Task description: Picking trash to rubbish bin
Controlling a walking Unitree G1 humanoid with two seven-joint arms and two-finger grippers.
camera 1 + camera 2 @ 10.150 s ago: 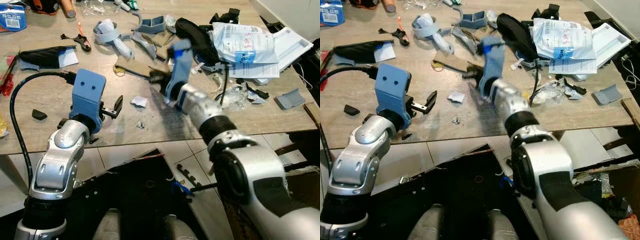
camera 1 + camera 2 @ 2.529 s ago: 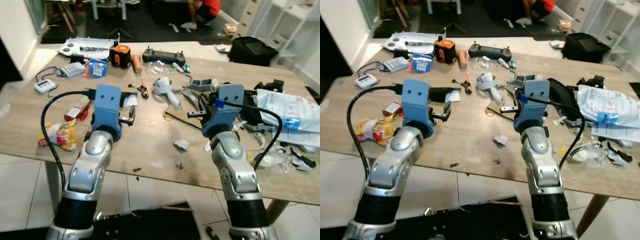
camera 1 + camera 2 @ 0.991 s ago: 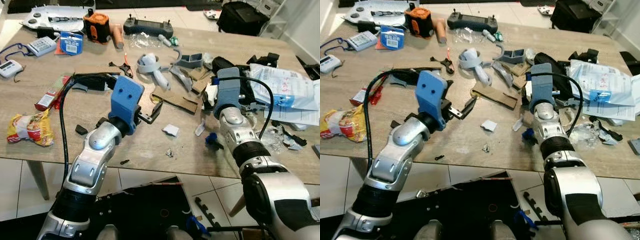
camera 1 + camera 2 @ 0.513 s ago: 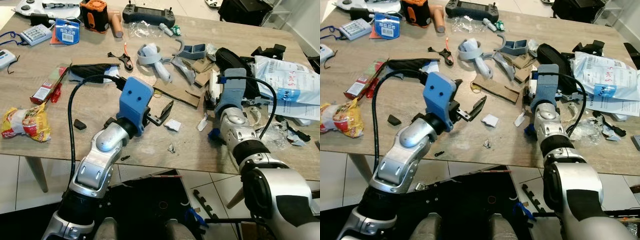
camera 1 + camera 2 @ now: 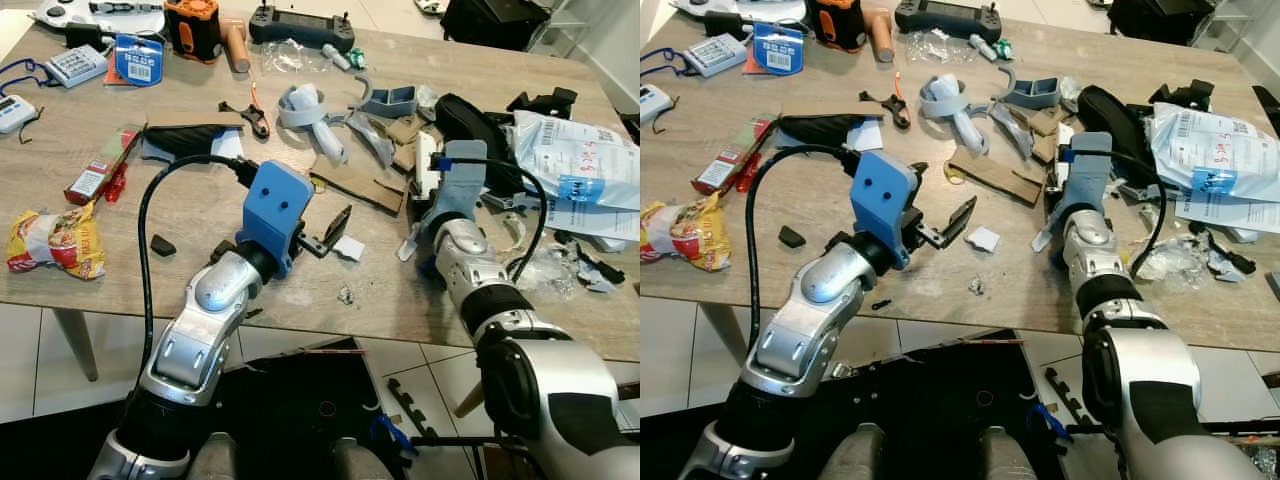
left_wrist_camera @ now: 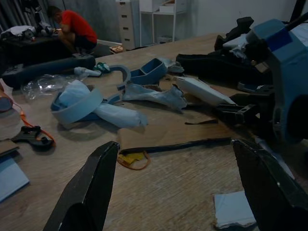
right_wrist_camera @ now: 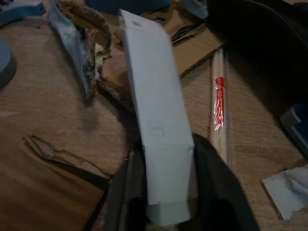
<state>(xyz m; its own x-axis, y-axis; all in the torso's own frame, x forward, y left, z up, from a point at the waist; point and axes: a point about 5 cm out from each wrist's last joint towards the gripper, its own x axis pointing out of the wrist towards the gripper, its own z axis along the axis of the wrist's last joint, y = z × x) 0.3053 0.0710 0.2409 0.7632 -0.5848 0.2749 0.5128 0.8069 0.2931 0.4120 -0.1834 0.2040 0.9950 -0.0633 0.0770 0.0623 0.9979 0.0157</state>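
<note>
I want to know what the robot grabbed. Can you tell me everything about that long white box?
The long white box is a slim carton that looks like plain cardboard, open at the near end, with a faint small mark on its face. The right end effector has it clamped at one end between two black fingers, so the rest sticks out over the wooden table. Under it lie torn brown cardboard and wrapped chopsticks.

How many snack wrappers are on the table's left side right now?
2: a yellow-red crumpled wrapper at the near left edge, and a red packet just beyond it. More may be buried in the clutter on the right.
</note>
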